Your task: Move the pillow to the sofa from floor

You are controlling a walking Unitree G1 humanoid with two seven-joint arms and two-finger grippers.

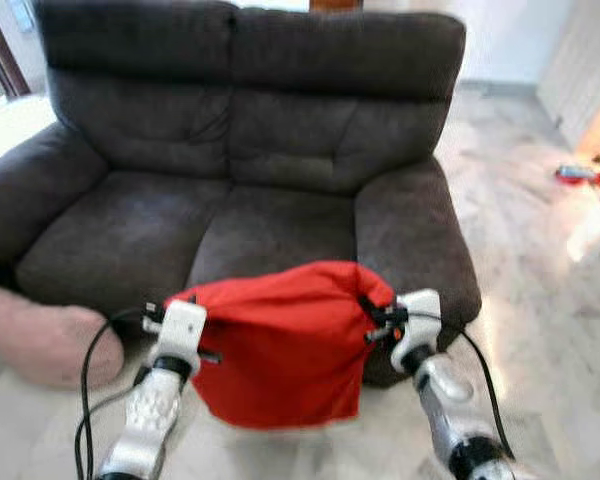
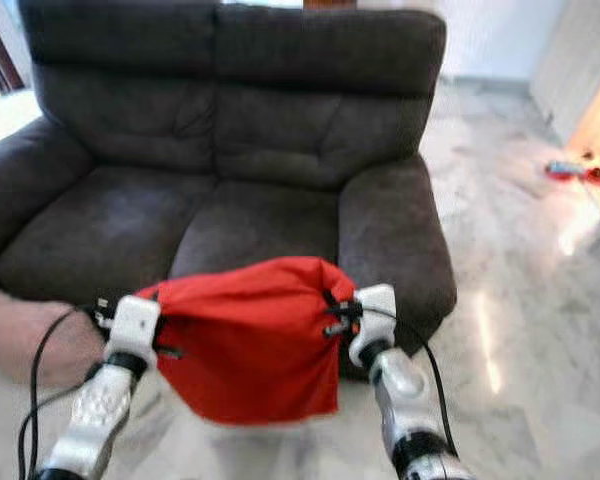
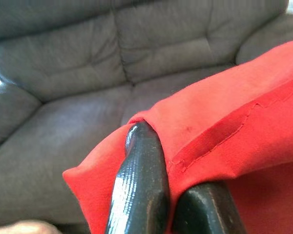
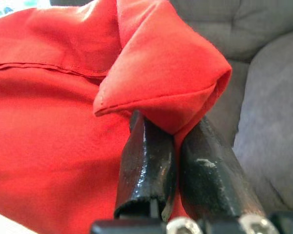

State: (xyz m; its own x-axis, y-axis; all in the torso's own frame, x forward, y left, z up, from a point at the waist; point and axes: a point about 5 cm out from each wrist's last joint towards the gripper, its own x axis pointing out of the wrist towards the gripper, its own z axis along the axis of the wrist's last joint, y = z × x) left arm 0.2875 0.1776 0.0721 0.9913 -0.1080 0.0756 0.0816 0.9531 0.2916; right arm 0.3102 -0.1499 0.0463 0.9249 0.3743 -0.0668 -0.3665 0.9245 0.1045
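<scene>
A red pillow [image 1: 280,345] hangs in the air between my two arms, in front of the dark grey sofa [image 1: 250,130]. My left gripper [image 1: 180,305] is shut on its left top corner; in the left wrist view the black fingers [image 3: 139,190] pinch the red cloth [image 3: 219,131]. My right gripper [image 1: 380,322] is shut on the right top corner, where the fingers [image 4: 151,165] clamp a fold of the pillow [image 4: 53,122]. The pillow's lower edge sits just before the sofa's front, below seat height.
The sofa has two seat cushions [image 1: 130,235] and wide armrests [image 1: 415,230]. A pinkish pouf or cushion [image 1: 40,335] lies on the floor at the left. Pale marble floor [image 1: 540,300] spreads to the right, with small red items [image 1: 585,176] far right.
</scene>
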